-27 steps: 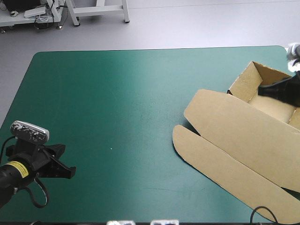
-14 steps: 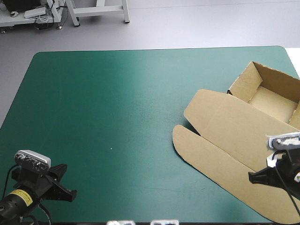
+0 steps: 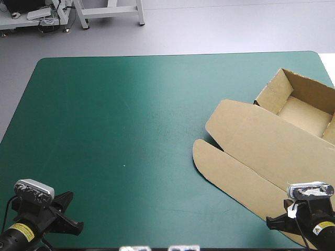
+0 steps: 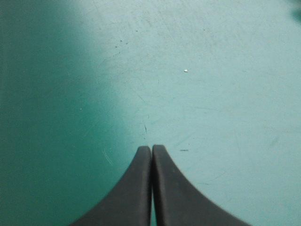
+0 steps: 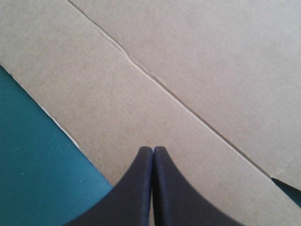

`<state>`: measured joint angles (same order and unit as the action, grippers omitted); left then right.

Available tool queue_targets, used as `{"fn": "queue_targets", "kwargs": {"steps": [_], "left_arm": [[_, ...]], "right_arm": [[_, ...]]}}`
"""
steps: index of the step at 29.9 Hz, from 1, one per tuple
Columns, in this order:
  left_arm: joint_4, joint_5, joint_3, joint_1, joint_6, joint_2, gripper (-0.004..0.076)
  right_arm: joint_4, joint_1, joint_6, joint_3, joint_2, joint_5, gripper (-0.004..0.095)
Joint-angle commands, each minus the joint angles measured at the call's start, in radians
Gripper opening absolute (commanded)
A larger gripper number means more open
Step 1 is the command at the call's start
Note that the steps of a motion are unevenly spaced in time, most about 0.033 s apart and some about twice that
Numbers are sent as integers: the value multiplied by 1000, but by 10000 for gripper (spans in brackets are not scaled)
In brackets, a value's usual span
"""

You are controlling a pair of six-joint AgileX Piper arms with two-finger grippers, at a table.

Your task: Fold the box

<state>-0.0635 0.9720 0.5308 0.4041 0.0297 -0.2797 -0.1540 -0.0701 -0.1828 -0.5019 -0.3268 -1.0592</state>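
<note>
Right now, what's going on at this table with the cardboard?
Two robot arms are at a teal-green table with a brown box. The box stands at the table's right side as an open tray, with its lid lying flat toward the near edge. Neither arm holds it. The left gripper is shut over bare cover near the table's near left corner. The right gripper is shut above the lid's outer flap, near its edge.
</note>
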Motion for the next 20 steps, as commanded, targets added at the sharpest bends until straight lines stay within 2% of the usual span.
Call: {"fn": "queue_targets", "kwargs": {"steps": [1, 20], "left_arm": [[4, -44, 16, 1, 0, -11, -9], [4, -57, -23, 1, 0, -11, -9]], "right_arm": [[-8, 2, 2, -13, 9, 50, -17], [-10, 2, 2, -13, 15, 50, -17]]}}
